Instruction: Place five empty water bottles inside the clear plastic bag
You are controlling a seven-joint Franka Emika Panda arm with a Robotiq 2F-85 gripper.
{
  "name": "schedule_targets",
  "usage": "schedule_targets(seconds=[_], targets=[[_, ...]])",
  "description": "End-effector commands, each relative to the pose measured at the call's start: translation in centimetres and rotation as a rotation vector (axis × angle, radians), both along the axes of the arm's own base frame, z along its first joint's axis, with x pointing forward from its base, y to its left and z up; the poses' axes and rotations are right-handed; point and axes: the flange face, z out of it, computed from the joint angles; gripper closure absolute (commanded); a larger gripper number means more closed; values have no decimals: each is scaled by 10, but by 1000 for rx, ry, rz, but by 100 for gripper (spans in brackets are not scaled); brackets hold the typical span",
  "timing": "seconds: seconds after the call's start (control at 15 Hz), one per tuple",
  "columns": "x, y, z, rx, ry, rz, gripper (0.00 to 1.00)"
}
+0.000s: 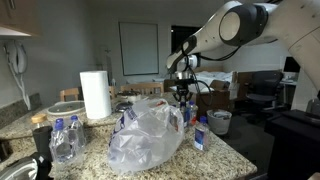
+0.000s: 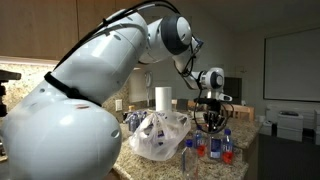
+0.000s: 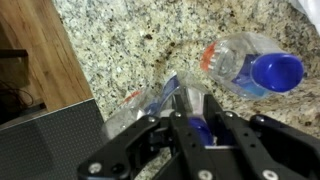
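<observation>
My gripper (image 3: 186, 112) is partly open over a clear empty water bottle (image 3: 170, 98) with a blue cap on the granite counter. In both exterior views the gripper (image 1: 181, 93) (image 2: 210, 112) hangs just beyond the crumpled clear plastic bag (image 1: 146, 132) (image 2: 160, 136). Another empty bottle (image 3: 245, 65) with a blue cap stands on the counter below, at the right of the wrist view. More bottles stand next to the bag (image 1: 200, 130) (image 2: 216, 150), and one stands near the counter's near corner (image 1: 65, 140).
A white paper towel roll (image 1: 95, 94) (image 2: 162, 98) stands behind the bag. A wooden floor and a dark box (image 3: 50, 140) show past the counter edge in the wrist view. A white bucket (image 1: 220, 122) sits on the floor beyond.
</observation>
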Motion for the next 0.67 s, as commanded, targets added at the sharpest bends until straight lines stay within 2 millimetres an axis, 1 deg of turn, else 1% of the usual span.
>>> schedule_targets(seconds=[0.0,0.33,0.4,0.47,0.53,0.6], targets=[[3,-4,6,-33,4,-22,41],[7,-2,7,-47,0,-8,9],[7,-2,6,-48,4,-6,52],[7,-2,6,-48,7,-5,48],[8,-2,6,-51,7,-4,49],[9,-2,5,-54,6,-3,55]])
